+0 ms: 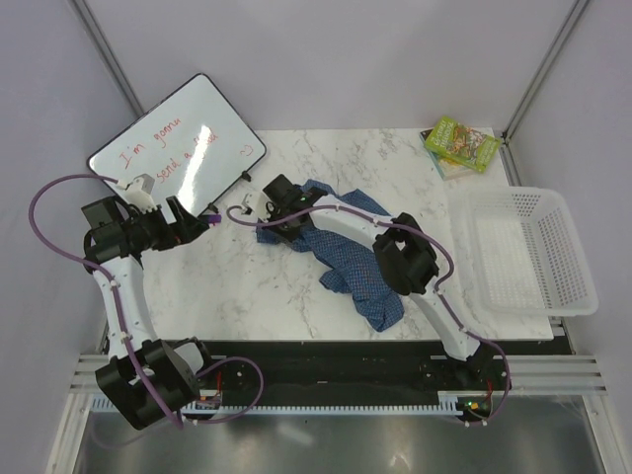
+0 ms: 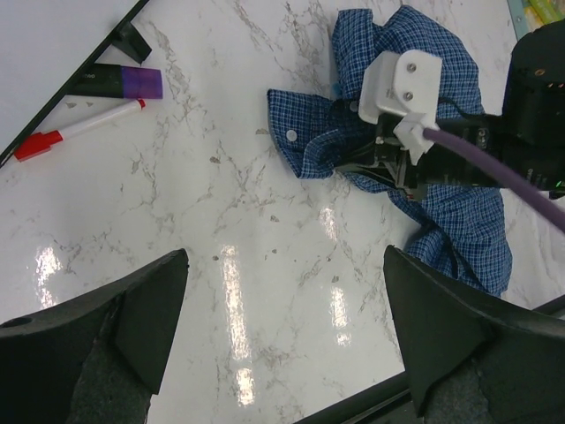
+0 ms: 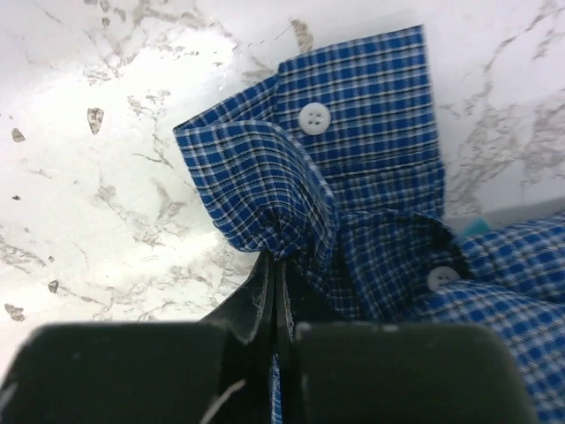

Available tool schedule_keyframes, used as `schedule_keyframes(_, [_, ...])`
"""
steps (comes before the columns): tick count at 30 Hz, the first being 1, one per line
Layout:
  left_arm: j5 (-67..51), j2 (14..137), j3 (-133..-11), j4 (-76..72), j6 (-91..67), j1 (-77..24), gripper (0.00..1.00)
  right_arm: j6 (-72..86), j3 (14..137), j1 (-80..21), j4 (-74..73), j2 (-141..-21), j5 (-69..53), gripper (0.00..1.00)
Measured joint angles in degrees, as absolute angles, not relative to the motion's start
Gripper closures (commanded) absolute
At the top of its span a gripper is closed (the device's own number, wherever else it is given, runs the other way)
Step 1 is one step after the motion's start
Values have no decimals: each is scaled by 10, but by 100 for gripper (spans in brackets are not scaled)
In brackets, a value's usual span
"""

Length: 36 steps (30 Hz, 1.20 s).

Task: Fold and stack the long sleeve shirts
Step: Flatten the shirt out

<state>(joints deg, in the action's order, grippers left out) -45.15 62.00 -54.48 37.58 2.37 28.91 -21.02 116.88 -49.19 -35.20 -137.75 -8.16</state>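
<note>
Far left: whiteboard (image 1: 178,138) propped at the back corner. It has red handwriting, partly washed out by glare, and the left wrist view cuts it off to an edge.

Left gripper (image 2: 282,344): fingers spread wide with only bare marble surface (image 1: 217,286) between them, holding nothing. In the top view it (image 1: 200,219) sits left of the cloth, apart from it.

Near the whiteboard's foot lies a red-capped marker (image 2: 79,130). Beside it is a dark object (image 2: 119,82) with a purple end; I cannot tell what it is.

Centre: right gripper (image 3: 278,274) is pinched tight on the shirt (image 3: 380,221), with a fold of the cuff (image 3: 353,97) bunched between the fingers. Fingertips are buried in cloth. One button (image 3: 313,117) shows on the cuff.

The shirt (image 1: 346,262) lies crumpled, unfolded, mid-surface, running from the right gripper (image 1: 267,219) toward the near edge. The right arm crosses over it and hides its middle. Collar and sleeves cannot be sorted out. In the left wrist view the shirt (image 2: 459,230) is partly blocked by the right gripper (image 2: 375,163) and its cable.

Back right: green box (image 1: 461,143), print too small to read.

Far right: white mesh basket (image 1: 578,259), overhanging the surface's edge, well apart from the shirt.
</note>
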Motion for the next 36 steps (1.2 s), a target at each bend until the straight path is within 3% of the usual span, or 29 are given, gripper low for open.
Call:
schedule_keyframes(5, [-455, 618, -545, 376, 24, 289, 2, -190, 1241, -460, -391, -1364, -136, 100])
schedule_keyframes(9, [-476, 610, -545, 375, 24, 289, 4, -165, 1306, -434, -388, -1283, -154, 100])
schedule_keyframes(15, [-512, 606, -532, 358, 26, 279, 5, -121, 1343, -431, -244, -1053, -113, 100])
schedule_keyframes(20, [-518, 583, -501, 339, 40, 226, 8, -112, 1375, -440, -95, -927, -47, 100])
schedule_keyframes(26, [-510, 568, -440, 307, 83, 94, 7, -150, 1392, -440, 17, -892, 30, 100])
schedule_keyframes(32, [-508, 569, -394, 259, 100, 3, 7, -179, 1388, -440, 36, -930, 50, 100])
schedule_keyframes(36, [-531, 541, -373, 214, 99, -42, 13, -192, 1372, -440, 27, -947, 56, 100])
